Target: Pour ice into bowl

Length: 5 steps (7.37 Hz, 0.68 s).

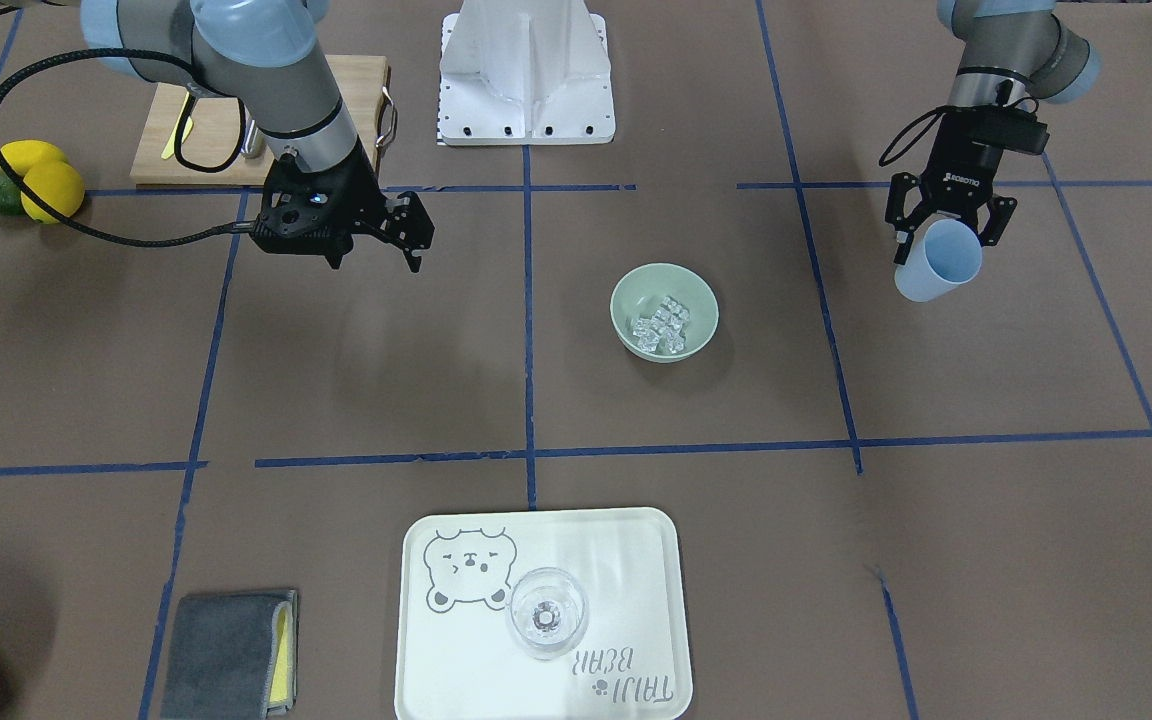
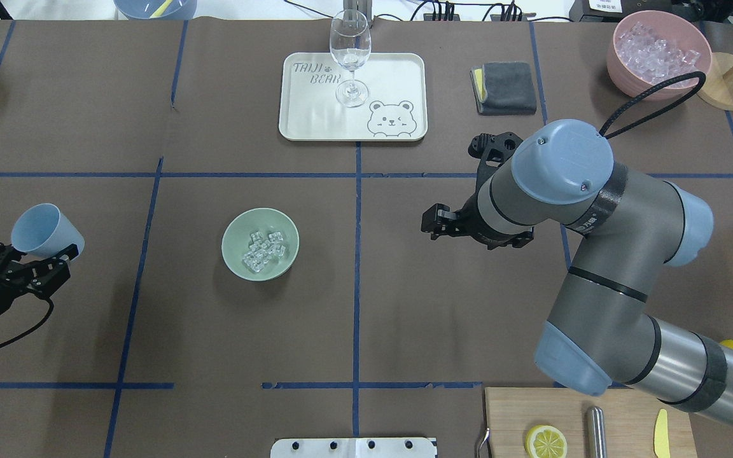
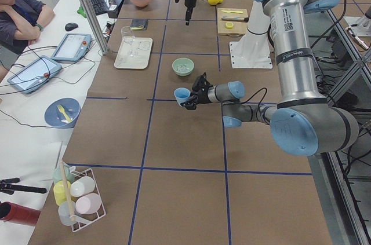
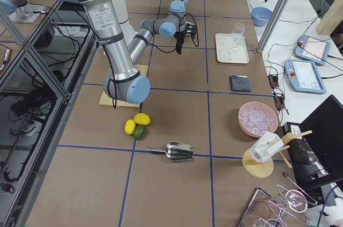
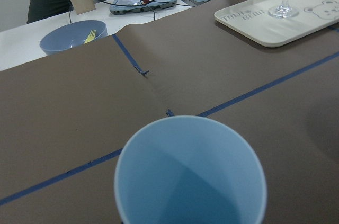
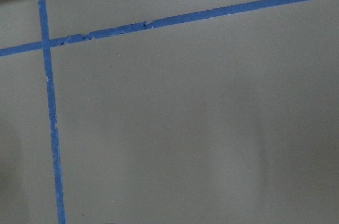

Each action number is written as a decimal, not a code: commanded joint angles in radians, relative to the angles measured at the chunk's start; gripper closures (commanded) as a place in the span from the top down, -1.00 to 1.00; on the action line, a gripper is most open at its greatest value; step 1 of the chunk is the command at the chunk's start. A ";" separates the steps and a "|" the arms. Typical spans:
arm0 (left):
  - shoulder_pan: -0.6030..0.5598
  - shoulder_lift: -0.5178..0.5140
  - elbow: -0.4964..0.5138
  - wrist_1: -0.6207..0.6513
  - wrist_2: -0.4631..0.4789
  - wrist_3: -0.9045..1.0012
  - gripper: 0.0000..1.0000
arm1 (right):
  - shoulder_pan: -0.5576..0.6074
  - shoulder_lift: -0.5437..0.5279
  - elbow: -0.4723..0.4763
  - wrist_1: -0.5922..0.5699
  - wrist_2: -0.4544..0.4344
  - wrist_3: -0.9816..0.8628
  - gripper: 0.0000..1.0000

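Mid-desk, ice in the bowl lies between left gripper, clasping a blue cup, and spread right gripper; tray reads "TAIJI BEAR".

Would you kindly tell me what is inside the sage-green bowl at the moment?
The bowl holds a heap of clear ice cubes, piled at its middle. The floor under the heap is covered, so anything beneath it cannot be seen.

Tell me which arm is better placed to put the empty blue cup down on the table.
The left arm. Its jaws are shut on the blue cup, which looks empty; the ice already lies in the bowl. The right arm has open, empty jaws, beyond the bowl.
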 commanded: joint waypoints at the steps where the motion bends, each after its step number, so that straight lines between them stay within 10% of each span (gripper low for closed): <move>1: -0.002 0.002 0.050 -0.032 0.089 -0.044 -1.00 | 0.000 0.000 0.000 0.000 0.000 -0.001 1.00; 5: 0.001 -0.007 0.188 -0.047 0.123 -0.167 -1.00 | -0.006 0.000 -0.002 0.000 0.000 0.000 1.00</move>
